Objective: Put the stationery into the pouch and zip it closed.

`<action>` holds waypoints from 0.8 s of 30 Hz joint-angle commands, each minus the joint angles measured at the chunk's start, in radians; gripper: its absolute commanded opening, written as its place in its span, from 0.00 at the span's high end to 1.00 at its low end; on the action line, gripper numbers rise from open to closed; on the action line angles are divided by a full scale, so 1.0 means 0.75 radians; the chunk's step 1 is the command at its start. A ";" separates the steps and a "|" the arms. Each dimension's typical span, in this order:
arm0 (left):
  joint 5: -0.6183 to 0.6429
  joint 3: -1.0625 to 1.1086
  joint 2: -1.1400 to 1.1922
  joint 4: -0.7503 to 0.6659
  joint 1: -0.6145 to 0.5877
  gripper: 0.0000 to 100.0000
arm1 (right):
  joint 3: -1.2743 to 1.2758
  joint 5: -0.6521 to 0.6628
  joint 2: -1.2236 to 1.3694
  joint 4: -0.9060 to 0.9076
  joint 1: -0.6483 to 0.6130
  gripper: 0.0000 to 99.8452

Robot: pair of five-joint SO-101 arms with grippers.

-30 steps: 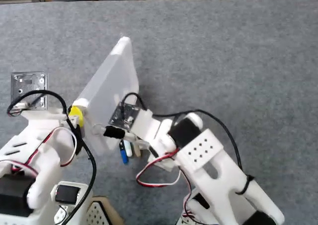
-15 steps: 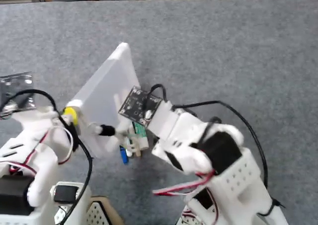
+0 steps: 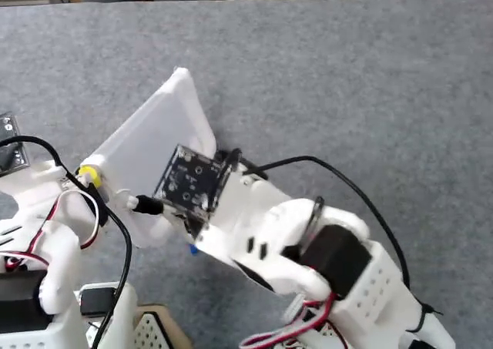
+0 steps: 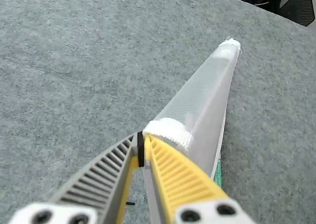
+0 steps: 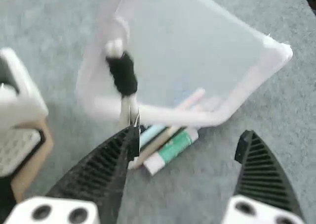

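Note:
A translucent white pouch stands tilted on the grey mat. My left gripper is shut on the pouch's near corner, its yellow finger showing in the high view. A black zipper pull sticks out from the pouch's lower edge. Several pens and a green-labelled stick lie on the mat just outside the pouch, beside the black pull. My right gripper hangs open above these pieces, one finger on each side. In the high view the right arm hides them except a blue tip.
The left arm's wrist camera board shows at the left edge. A tan board with a white perforated part sits at the front edge by the left arm's base. Bare grey mat stretches to the right and back.
The right arm swung left and forward until it covers the stationery. The left gripper drew the pouch's corner leftward, and the pouch shifted and tilted with it.

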 commanded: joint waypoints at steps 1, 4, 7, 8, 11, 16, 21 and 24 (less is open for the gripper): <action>0.018 -0.019 -0.008 -0.041 -0.009 0.97 | 0.128 -0.127 -0.015 -0.291 -0.018 0.68; 0.018 -0.021 -0.008 -0.043 -0.011 0.97 | 0.289 -0.245 -0.015 -0.518 -0.018 0.68; 0.018 -0.021 -0.008 -0.047 -0.015 0.97 | 0.437 -0.268 -0.015 -0.669 -0.023 0.68; 0.018 -0.021 -0.010 -0.049 -0.015 0.97 | 0.478 -0.272 -0.019 -0.694 -0.025 0.68; 0.018 -0.021 -0.010 -0.049 -0.021 0.97 | 0.492 -0.276 -0.028 -0.704 -0.039 0.68; 0.018 -0.073 -0.010 -0.023 -0.007 0.97 | 0.398 -0.487 -0.028 -0.554 -0.096 0.68; 0.018 -0.154 -0.010 0.008 -0.007 0.97 | 0.367 -0.516 -0.028 -0.507 -0.170 0.68; 0.018 -0.175 -0.010 0.008 -0.007 0.97 | 0.332 -0.620 -0.054 -0.440 -0.209 0.68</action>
